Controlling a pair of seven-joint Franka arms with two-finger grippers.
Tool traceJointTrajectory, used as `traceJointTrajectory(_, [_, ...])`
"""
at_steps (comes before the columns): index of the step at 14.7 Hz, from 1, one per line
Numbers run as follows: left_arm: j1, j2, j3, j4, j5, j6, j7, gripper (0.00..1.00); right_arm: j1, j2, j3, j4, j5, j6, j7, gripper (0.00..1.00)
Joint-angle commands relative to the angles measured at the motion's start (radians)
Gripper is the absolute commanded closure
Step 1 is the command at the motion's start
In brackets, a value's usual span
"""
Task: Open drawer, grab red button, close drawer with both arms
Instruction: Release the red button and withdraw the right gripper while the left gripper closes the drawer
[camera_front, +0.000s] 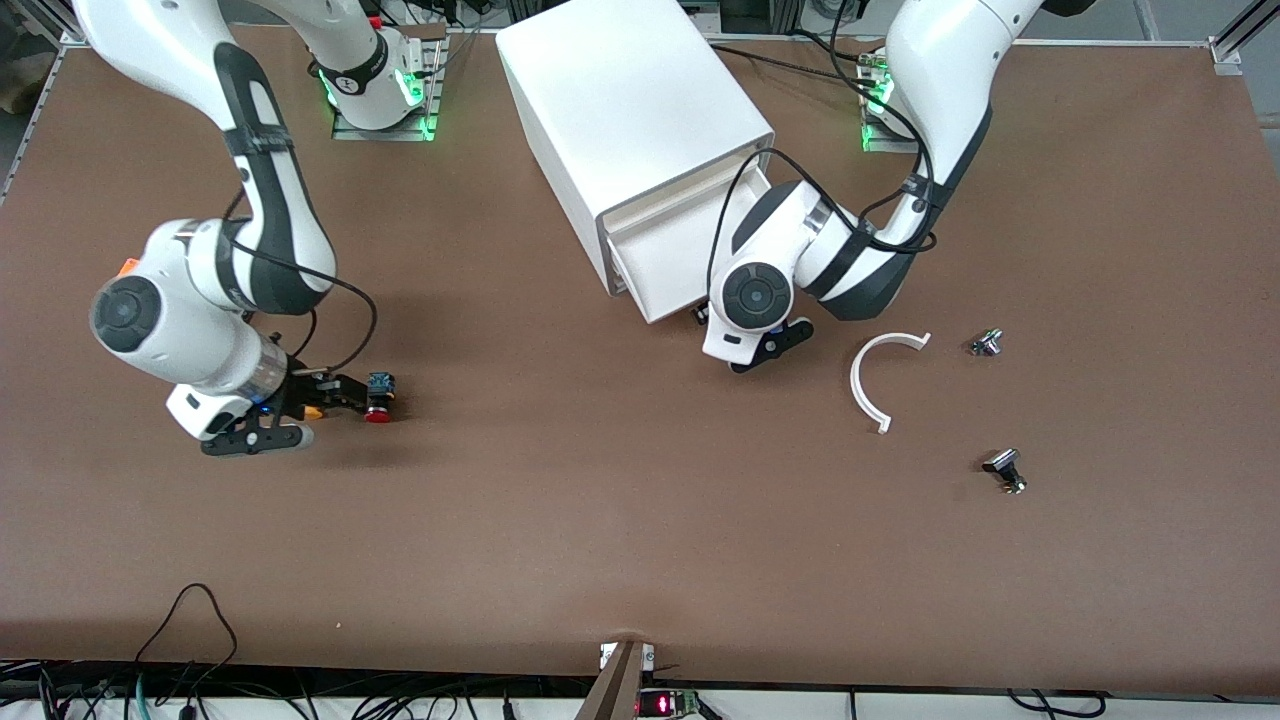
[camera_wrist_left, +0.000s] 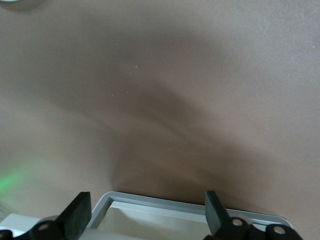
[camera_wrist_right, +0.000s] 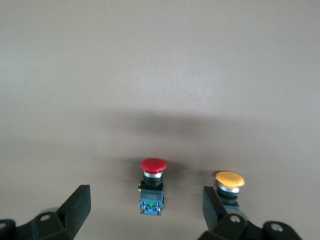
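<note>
The white cabinet (camera_front: 630, 110) stands at the robots' edge of the table, with the drawer (camera_front: 665, 265) pulled out toward the front camera. My left gripper (camera_front: 745, 345) is open at the drawer's front, its fingers side by side along the drawer's front rim (camera_wrist_left: 190, 209). The red-capped button (camera_front: 378, 404) lies on the table toward the right arm's end. My right gripper (camera_front: 338, 410) is open and well above the table. In the right wrist view the button (camera_wrist_right: 152, 185) lies between the open fingers (camera_wrist_right: 75, 202) and touches neither. My right gripper (camera_wrist_right: 145, 192) holds nothing.
A yellow-orange-capped button (camera_wrist_right: 229, 182) lies beside one right finger. A white curved strip (camera_front: 878, 378) and two small metal parts (camera_front: 987, 343) (camera_front: 1005, 470) lie toward the left arm's end. Cables run along the table's front edge.
</note>
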Motion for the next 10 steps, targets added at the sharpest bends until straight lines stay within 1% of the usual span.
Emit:
traceJointTrajectory(1, [-0.008, -0.041, -0.008, -0.039, 0.012, 0.016, -0.034, 0.0, -0.005, -0.09, -0.012, 0.039, -0.052, -0.107, -0.023, 0.01])
traceJointTrajectory(3, [-0.009, -0.051, -0.028, -0.051, 0.012, 0.015, -0.047, 0.0, -0.004, -0.1, -0.023, 0.096, -0.054, -0.227, -0.001, 0.01])
traceJointTrajectory(5, [0.0, -0.053, -0.074, -0.053, 0.01, 0.015, -0.048, 0.0, -0.008, -0.115, -0.029, 0.142, -0.054, -0.294, 0.032, 0.01])
traceJointTrajectory(7, [-0.011, -0.051, -0.088, -0.056, 0.008, 0.015, -0.071, 0.0, -0.071, -0.161, -0.005, 0.144, -0.074, -0.335, 0.049, 0.01])
traceJointTrajectory(9, [-0.011, -0.047, -0.117, -0.056, 0.008, 0.018, -0.106, 0.0, -0.196, -0.221, 0.139, 0.144, -0.127, -0.381, 0.075, 0.01])
traceJointTrajectory(10, [-0.009, -0.048, -0.129, -0.056, 0.008, 0.018, -0.12, 0.0, -0.243, -0.251, 0.206, 0.144, -0.17, -0.407, 0.115, 0.01])
